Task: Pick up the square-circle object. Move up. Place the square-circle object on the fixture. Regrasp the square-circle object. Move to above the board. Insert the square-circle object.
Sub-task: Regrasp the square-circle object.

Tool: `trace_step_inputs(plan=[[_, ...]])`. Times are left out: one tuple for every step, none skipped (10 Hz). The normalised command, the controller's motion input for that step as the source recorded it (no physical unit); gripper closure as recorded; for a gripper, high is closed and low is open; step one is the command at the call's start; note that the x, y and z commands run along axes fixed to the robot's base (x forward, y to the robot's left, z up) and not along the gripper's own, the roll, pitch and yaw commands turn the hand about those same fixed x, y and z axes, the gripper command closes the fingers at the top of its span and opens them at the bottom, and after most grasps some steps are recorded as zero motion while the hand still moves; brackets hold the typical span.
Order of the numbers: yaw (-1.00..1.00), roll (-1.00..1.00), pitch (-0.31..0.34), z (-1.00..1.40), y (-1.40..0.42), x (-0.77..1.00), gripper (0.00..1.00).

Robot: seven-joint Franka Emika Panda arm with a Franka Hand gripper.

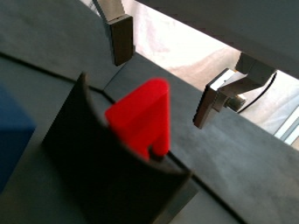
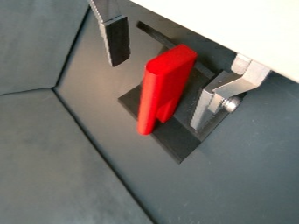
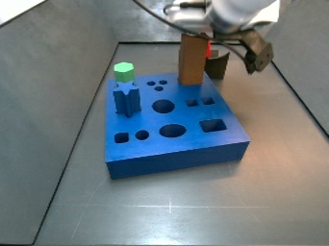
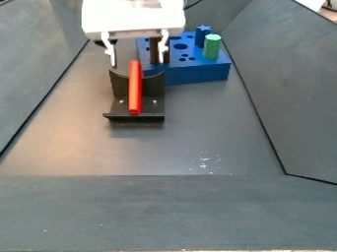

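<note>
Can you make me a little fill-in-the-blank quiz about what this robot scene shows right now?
1. The square-circle object leaning on the fixture is coloured ____.
2. The gripper has its fingers ____, one on each side of that piece.
3. The board with holes is coloured ____.
4. The green peg stands on the ____.

Missing words: red; open; blue; board

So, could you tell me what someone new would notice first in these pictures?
Most likely the bright red square-circle object, leaning on the dark fixture in the middle of the grey floor. The gripper hangs right over it, its silver fingers open on either side of the red piece, apparently without touching it. In a side view, the blue board also stands out, with its round and square holes and a green-topped peg at one corner.
</note>
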Motion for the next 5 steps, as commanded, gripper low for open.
trace_step_inputs(plan=[[-0.01,0.06,-0.018,-0.80,0.01,0.11,0.00],[-0.01,0.06,-0.011,-0.67,0.00,0.09,0.00],[-0.01,0.07,-0.005,-0.62,0.00,0.06,0.00],[-0.01,0.07,-0.005,-0.62,0.00,0.05,0.00],[-0.01,0.07,-0.005,-0.62,0.00,0.05,0.00]])
